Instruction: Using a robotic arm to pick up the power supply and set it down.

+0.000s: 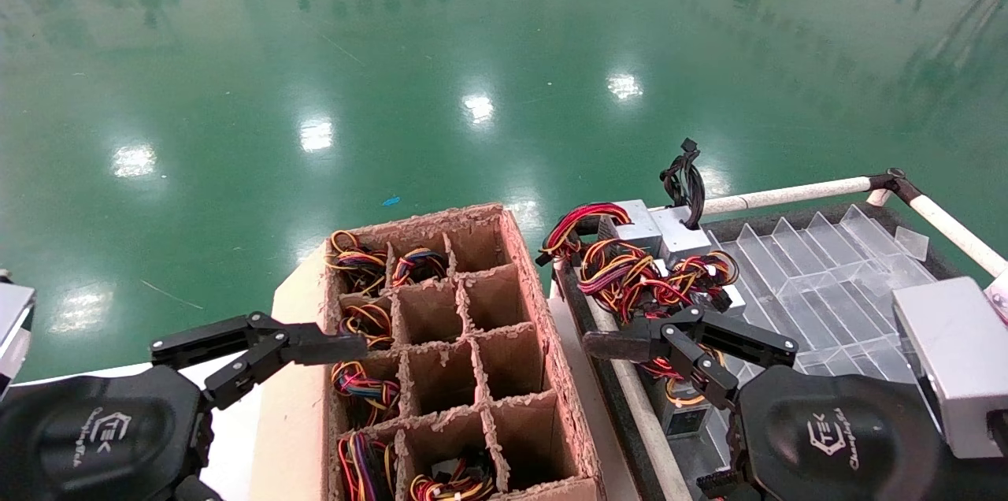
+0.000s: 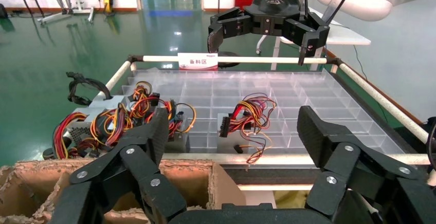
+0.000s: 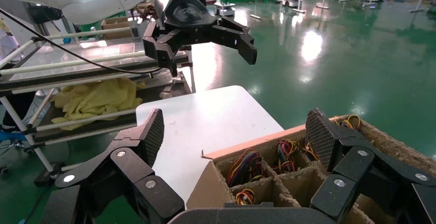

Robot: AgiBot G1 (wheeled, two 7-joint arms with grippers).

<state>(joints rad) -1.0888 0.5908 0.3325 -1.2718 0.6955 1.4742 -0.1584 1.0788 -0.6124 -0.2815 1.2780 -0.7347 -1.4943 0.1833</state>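
Both arms hang with their jaws spread wide and nothing between them. The right gripper (image 1: 630, 363) hovers over the left edge of the clear divided tray (image 1: 819, 280), its black fingers just above a tangle of red, yellow and orange wires (image 1: 630, 280). The left gripper (image 1: 268, 351) sits over the near-left side of the brown cardboard grid box (image 1: 465, 304), close to cells that already hold wire bundles.

The power supply (image 1: 657, 229) lies at the far-left corner of the tray, a grey metal box with a black cable (image 1: 685, 182) rising from it; more grey casings sit under the wires beside it. From the left wrist, one more loose bundle (image 2: 249, 118) lies apart, nearer the tray's middle.

The risk I see is the wires. They sprawl over the casings, so jaws coming down could close on cable and not on metal, and the unit would swing or slip free. Neighbouring bundles look interlaced, so lifting one may drag another.

How many units lie in that heap I can't tell; the wires cover them. The right arm's own body blocks the tray's near corner, and the box's nearest cells are cut off.
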